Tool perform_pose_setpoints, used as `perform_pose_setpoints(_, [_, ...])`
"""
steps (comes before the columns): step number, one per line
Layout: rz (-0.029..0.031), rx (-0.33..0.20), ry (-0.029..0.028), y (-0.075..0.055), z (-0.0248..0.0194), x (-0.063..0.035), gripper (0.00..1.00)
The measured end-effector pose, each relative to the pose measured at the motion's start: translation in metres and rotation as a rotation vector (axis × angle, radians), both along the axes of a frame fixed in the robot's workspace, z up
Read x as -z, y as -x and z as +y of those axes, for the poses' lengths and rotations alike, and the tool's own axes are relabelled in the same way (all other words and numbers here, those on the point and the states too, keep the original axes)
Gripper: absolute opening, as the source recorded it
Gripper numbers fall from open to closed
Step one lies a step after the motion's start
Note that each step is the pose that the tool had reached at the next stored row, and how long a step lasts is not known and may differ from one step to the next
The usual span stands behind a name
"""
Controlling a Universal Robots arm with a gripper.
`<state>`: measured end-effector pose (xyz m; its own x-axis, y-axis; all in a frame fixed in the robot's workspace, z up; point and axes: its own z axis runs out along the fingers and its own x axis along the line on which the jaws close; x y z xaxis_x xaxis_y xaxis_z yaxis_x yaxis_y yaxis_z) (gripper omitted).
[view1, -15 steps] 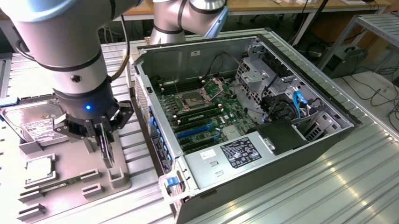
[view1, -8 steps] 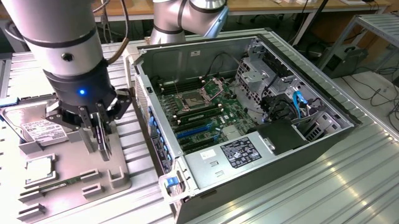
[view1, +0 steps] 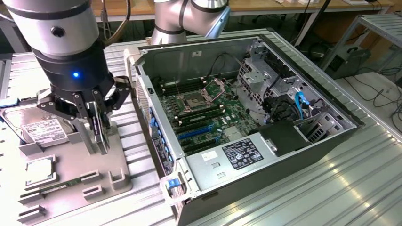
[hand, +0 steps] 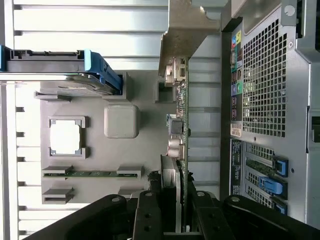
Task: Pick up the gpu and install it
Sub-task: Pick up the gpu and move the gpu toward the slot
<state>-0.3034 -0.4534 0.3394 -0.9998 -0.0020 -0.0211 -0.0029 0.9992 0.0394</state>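
One hand clasps the gpu over a grey tray on ribbed table.

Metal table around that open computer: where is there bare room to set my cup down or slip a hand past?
The widest bare stretch of table lies to the exterior view's right of the computer case. Between the case and the grey tray runs only a narrow strip. The tray is crowded: hard drive, and the hand gripping the gpu.
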Motion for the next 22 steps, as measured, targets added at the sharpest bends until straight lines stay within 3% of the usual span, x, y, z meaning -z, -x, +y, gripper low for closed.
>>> perform_pose_setpoints(12, [-0.0001,0.0,-0.0001,0.0,0.0,-0.0444,0.28])
perform_pose_setpoints(21, [-0.0002,0.0,-0.0001,0.0,0.0,-0.0698,0.28])
perform_pose_setpoints(22, [-0.0001,0.0,-0.0001,0.0,0.0,-0.0858,0.28])
